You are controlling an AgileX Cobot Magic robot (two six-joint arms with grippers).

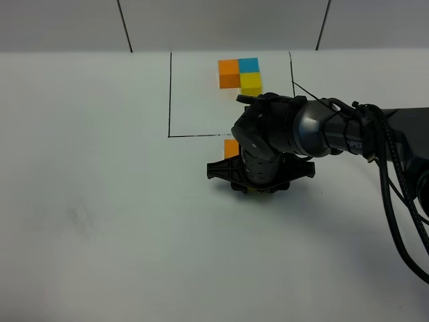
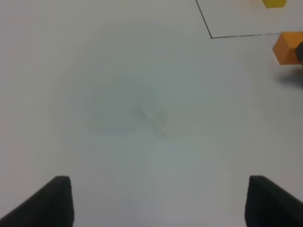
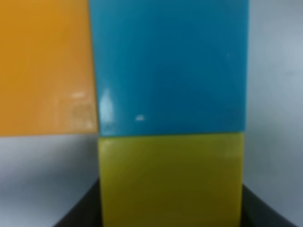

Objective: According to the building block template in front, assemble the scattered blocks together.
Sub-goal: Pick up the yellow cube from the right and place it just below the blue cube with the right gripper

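Note:
The building block template (image 1: 240,74), an L of orange, blue and yellow cubes, sits at the back inside a thin black frame (image 1: 169,94). Just below the frame, my right gripper (image 1: 258,181) points down over the scattered blocks and hides most of them; only the orange cube (image 1: 231,147) peeks out. The right wrist view shows the orange cube (image 3: 45,66) touching the blue cube (image 3: 170,66), with the yellow cube (image 3: 170,179) against the blue one. My right gripper (image 3: 170,210) is shut on the yellow cube. My left gripper (image 2: 158,203) is open over bare table.
The white table (image 1: 100,221) stretches wide on the left and front. The right arm (image 1: 348,134) and its cables (image 1: 402,215) cross the right side. The left wrist view catches the frame's corner line (image 2: 236,35) and the orange cube (image 2: 285,47).

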